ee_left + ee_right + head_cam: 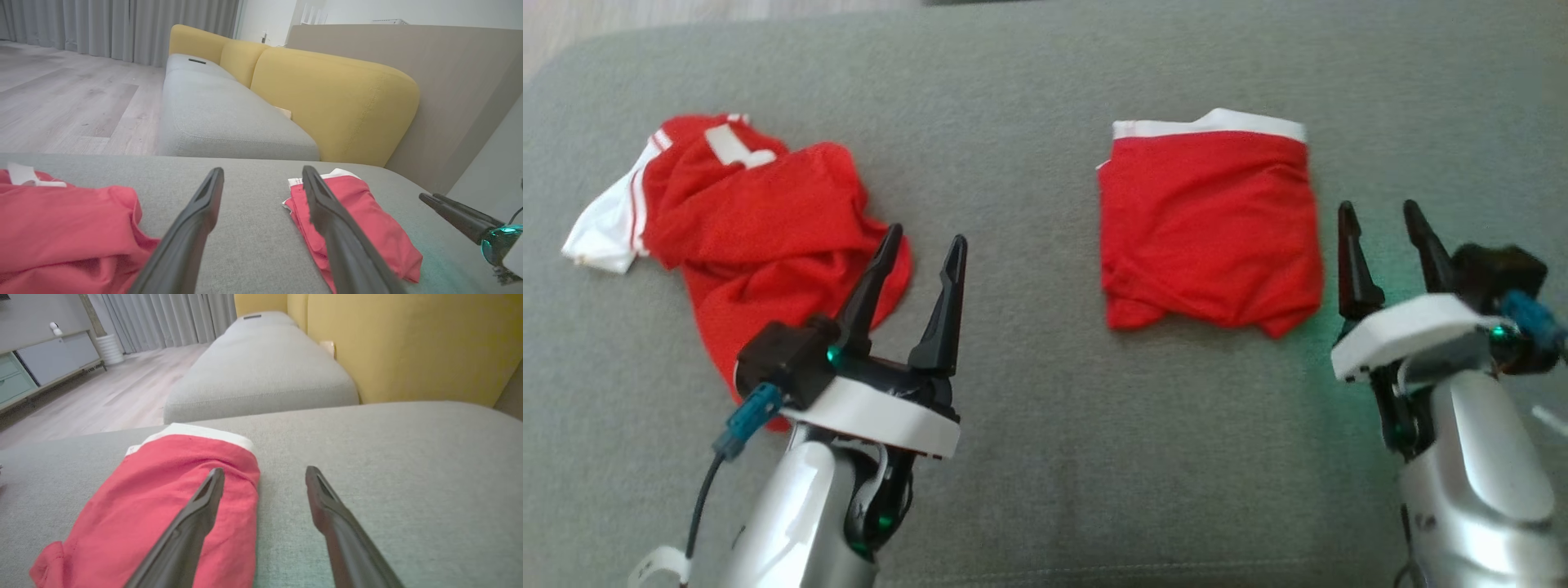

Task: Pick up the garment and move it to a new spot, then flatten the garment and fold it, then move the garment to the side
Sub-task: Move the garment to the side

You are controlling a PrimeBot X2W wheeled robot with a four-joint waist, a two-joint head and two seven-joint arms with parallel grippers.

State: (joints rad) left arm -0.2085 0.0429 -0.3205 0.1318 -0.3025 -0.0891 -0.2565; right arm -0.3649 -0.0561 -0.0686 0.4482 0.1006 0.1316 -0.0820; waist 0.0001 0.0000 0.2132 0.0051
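A red garment with a white band, folded into a square (1209, 224), lies on the grey cushion (1029, 408) right of centre; the folded garment (355, 220) (163, 506) appears in both wrist views. A crumpled red and white garment (743, 220) (61, 228) lies at the left. My left gripper (927, 241) (263, 175) hovers open beside the crumpled garment's right edge, holding nothing. My right gripper (1380, 212) (265, 473) stands open just right of the folded garment, empty. The right gripper's fingers (453, 212) show at the left wrist view's right side.
Beyond the cushion stands a sofa with a grey seat (220, 110) and yellow backrest (335, 102). A wooden floor (61, 94) and grey curtains (102, 24) lie to the left; a low cabinet (41, 363) stands far off.
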